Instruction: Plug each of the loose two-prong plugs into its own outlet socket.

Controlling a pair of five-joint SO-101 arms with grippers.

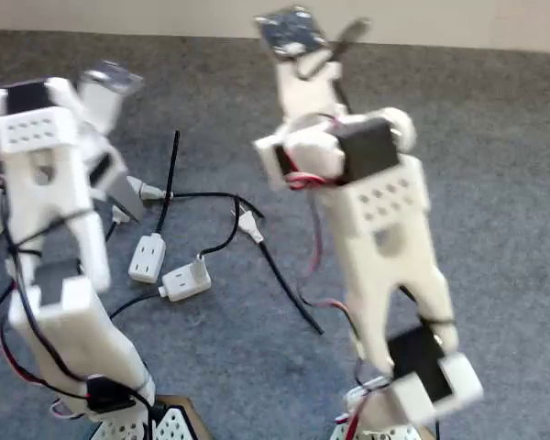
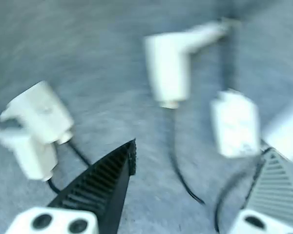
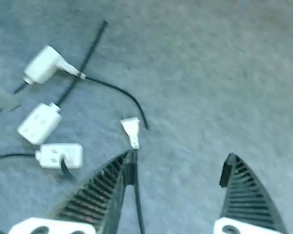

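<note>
The grey carpeted table holds everything. Two white arms stand on its near edge. The left arm leans over the left part of the table. The right arm rises to the right of centre and bends toward the far side.

The left gripper is released, its black and grey jaws spread wide with nothing between them. It hangs low over the left group of parts. The right gripper is also released and empty, jaws well apart, held above the table to the right of the sockets.

Two white socket blocks lie side by side left of centre. The far socket block sits just left of the near socket block, which is turned crosswise and trails a black lead toward the near left. Only the near one has a plug in it.

The large white plug sits in another socket block beyond these two, just beside the left gripper. Its black cord curves off to the right. The small white plug lies loose right of the sockets, well apart from them. Its black cord runs toward the near right.

In the left wrist view, two more white pieces lie at the far left, too blurred to tell plug from socket. A straight black cable lies between the left arm and the small white plug, running from far to near.
</note>
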